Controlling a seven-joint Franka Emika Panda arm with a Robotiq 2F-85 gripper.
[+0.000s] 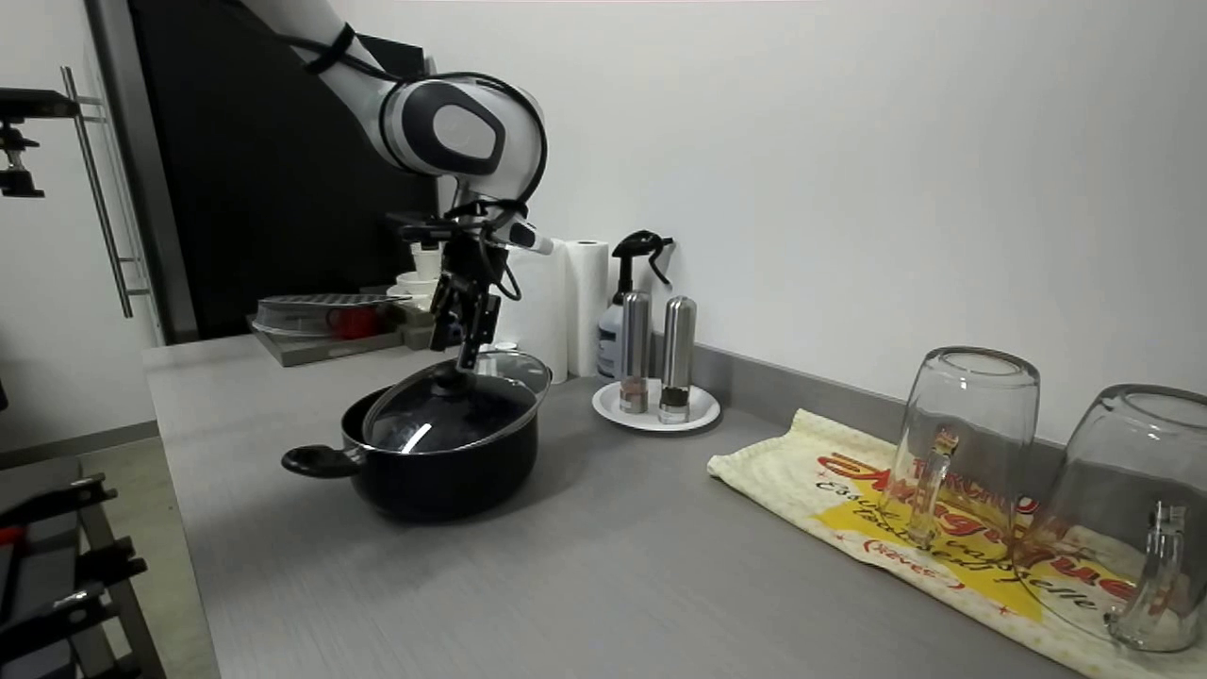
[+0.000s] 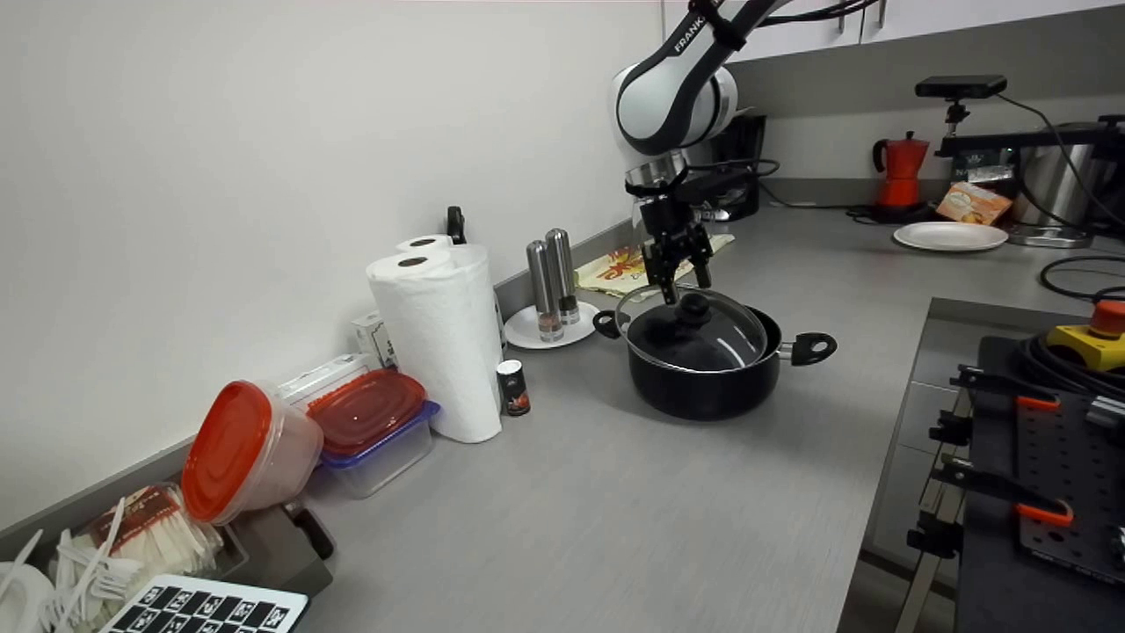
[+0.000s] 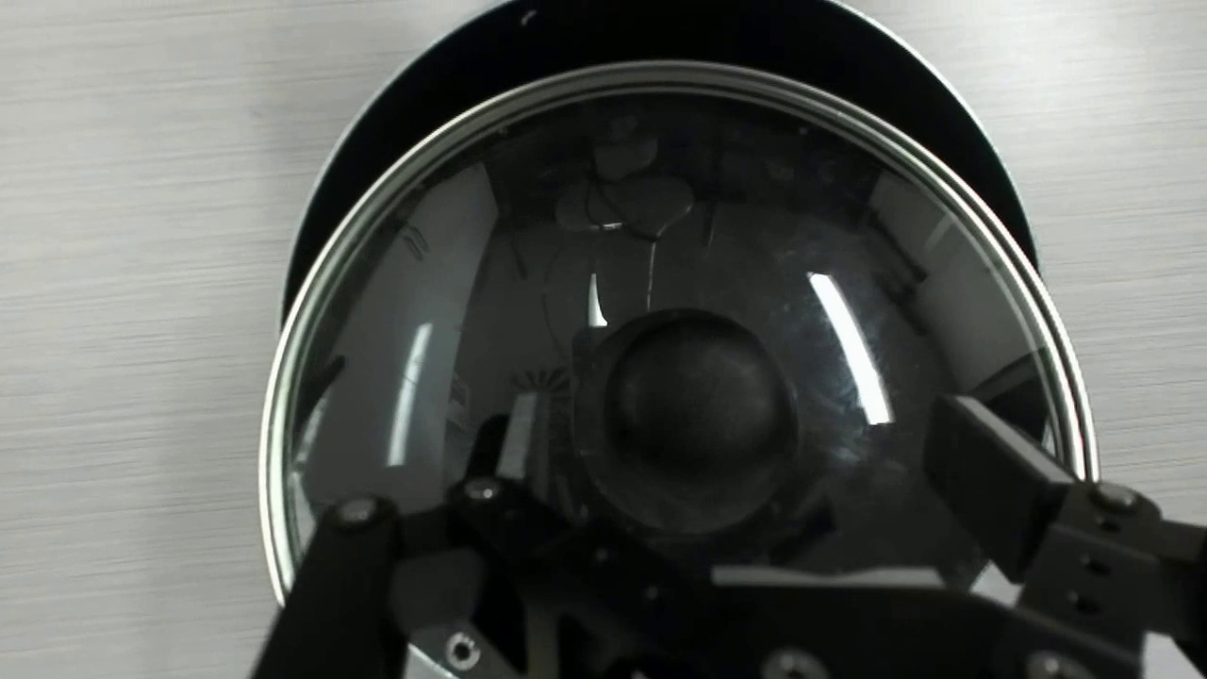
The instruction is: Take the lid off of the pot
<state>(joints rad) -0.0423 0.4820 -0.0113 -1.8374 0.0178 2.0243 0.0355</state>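
The black pot stands on the counter and also shows in an exterior view. The clear glass lid lies askew and tilted on it, shifted toward the wall side; it shows too in an exterior view and the wrist view. A dark crescent of the pot's inside shows beside it in the wrist view. The lid's dark knob lies between my spread fingers in the wrist view. My gripper is open, pointing down just above the lid; contact with the knob cannot be told.
Two mills stand on a white plate by the wall. Paper towel rolls and a small black shaker stand nearby. Upturned glass mugs rest on a printed cloth. Plastic containers stand along the wall.
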